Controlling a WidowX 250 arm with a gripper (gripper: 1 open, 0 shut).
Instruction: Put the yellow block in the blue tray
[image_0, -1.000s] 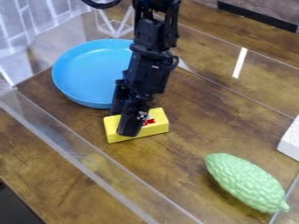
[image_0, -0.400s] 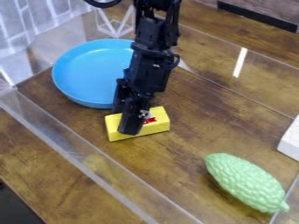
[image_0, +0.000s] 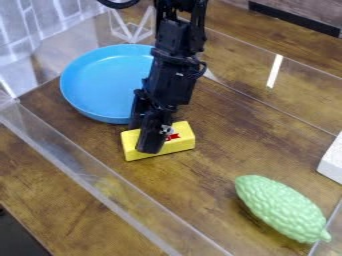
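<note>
Gripper (image_0: 152, 139) clamped on yellow block (image_0: 158, 142), fingers straddling it, pointing steeply downward. Block sits on wooden table (image_0: 241, 120), just beside the near rim of blue tray (image_0: 96, 82). Black arm (image_0: 174, 60) rises nearly upright over the tray's edge. Bumpy green object (image_0: 282, 206) well apart.

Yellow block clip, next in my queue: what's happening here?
A single robot arm has its end effector down on the yellow block, closed on it. The block sits on the wooden table, just in front of the blue tray, which has nothing in it. So the block is gripped but not yet lifted or moved over. A bumpy green object lies off to the right, untouched.
</note>
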